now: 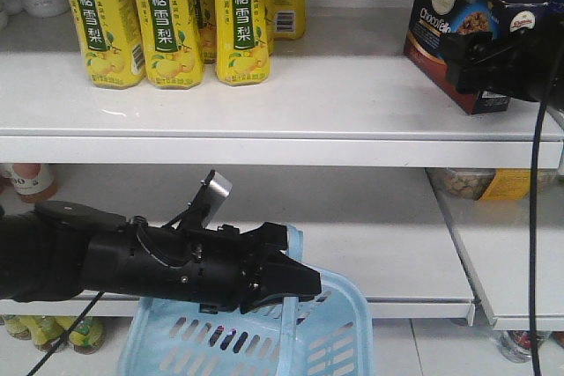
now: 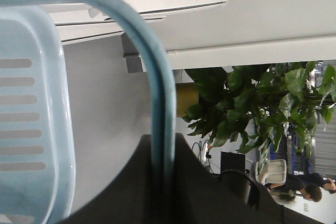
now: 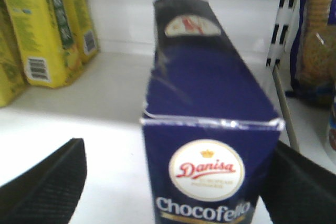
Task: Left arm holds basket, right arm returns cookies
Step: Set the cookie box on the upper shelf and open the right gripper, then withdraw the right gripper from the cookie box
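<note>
1. White shop shelves [image 1: 352,121] fill the front view, an upper board above a lower one.
2. Yellow drink bottles [image 1: 167,19] with green labels stand on the upper board.
3. More small bottles [image 1: 53,330] sit low near the pale floor [image 1: 441,350].
4. The left wrist view shows a leafy green plant [image 2: 252,103] and a seated person [image 2: 307,186] beyond.

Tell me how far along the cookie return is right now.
Nearly finished. The cookies already stand on the upper shelf, out of the basket. The left gripper grips the basket handle. The right gripper brackets the box, one finger clear of it; withdrawing remains.
</note>
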`<state>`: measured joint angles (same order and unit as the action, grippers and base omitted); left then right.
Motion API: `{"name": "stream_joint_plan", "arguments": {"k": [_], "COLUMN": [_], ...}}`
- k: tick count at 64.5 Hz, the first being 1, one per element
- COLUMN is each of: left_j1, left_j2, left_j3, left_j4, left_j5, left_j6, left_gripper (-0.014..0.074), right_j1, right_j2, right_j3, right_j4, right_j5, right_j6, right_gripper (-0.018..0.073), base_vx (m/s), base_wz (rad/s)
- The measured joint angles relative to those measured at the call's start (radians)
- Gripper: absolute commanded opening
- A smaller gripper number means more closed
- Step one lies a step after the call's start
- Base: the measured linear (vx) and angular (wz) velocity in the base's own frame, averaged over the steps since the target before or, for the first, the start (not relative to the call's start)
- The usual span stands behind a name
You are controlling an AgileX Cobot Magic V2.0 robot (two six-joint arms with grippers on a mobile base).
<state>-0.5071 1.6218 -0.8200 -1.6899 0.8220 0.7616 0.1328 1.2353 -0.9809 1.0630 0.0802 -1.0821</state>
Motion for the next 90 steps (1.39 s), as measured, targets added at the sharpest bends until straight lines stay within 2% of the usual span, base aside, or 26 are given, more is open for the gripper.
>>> {"name": "stream_joint_plan", "arguments": {"k": [20,39,63,90], "left_j1": [0.0,0.0,0.0,0.0], "left_j2": [0.0,0.0,0.0,0.0], "left_j3": [0.0,0.0,0.0,0.0], "left_j4": [0.0,0.0,0.0,0.0], "left_j5": [0.0,0.0,0.0,0.0], "left_j6": [0.0,0.0,0.0,0.0], "left_gripper": [-0.0008,-0.0008,-0.0008,-0.0008], "right_j1": [0.0,0.0,0.0,0.0], "right_j2": [-0.108,-0.251,-0.543,-0.903], "right_j3": [0.029,0.175,0.331,0.652], "right_j4": [0.001,0.001,0.001,0.016], "right_j5": [0.058,0.024,0.037,0.051], "right_j6": [0.015,0.016,0.016,0.011], "right_gripper": [0.0602,0.0589,0.0589,0.0589], "base_vx": [0.0,0.0,0.0,0.0], "base_wz": [0.0,0.0,0.0,0.0]}}
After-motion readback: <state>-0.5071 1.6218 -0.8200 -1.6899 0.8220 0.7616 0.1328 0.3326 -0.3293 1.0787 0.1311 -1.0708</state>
